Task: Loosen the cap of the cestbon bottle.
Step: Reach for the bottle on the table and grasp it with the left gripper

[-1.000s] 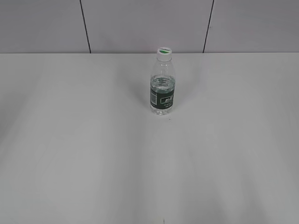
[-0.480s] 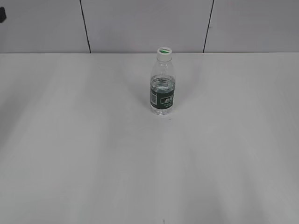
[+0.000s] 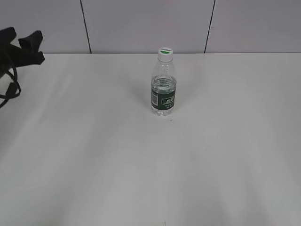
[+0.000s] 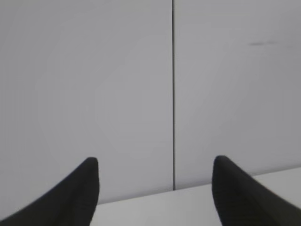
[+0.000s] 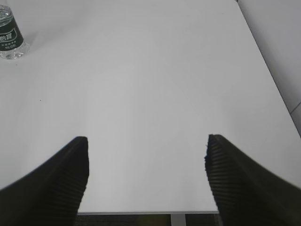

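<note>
On the white table (image 3: 94, 165), upright clear cestbon bottle (image 3: 164, 89), white cap (image 3: 165, 52).

I am holding my left gripper (image 4: 155, 188) with its jaws spread wide, nothing lying between them. My two dark fingertips (image 4: 82, 188) are rising from the bottom edge, one on each side of the wall seam (image 4: 173, 94). That thin dark vertical line is running down the pale grey wall (image 4: 94, 84) ahead of me, meeting the white table (image 4: 155, 209) just below, between my fingertips.
</note>
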Available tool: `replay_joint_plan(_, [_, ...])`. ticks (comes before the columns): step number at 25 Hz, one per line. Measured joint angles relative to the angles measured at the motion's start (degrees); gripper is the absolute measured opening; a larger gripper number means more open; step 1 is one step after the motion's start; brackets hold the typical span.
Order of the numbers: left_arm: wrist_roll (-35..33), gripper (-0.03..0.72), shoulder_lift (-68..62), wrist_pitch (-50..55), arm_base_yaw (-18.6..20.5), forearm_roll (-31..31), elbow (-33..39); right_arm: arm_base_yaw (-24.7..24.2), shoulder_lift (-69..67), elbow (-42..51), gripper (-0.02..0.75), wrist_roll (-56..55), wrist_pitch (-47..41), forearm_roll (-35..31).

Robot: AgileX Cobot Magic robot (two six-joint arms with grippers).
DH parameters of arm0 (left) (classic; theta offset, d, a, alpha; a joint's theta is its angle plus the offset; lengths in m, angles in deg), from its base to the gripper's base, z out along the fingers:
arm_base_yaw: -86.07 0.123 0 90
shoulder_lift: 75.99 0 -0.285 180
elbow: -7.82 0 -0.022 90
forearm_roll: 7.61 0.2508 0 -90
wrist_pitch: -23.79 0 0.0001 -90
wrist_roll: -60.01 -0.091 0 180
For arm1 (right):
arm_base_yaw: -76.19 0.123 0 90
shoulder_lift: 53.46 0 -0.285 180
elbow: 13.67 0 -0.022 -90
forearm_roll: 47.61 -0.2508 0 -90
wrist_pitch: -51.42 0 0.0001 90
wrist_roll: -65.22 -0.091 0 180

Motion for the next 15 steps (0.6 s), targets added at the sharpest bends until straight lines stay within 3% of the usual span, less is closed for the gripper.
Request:
replay_joint_plan(6, [1.8,0.465,-8.7,-2.0,1.0,10.0,-3.1,0.0,0.0,0.0,0.587,0.0,0.0,0.0])
replay_joint_plan(15, [7.4,0.465,-10.5,-2.7,0.5,32.0,-4.1,0.0,0.0,0.0,0.587,0.0,0.0,0.0])
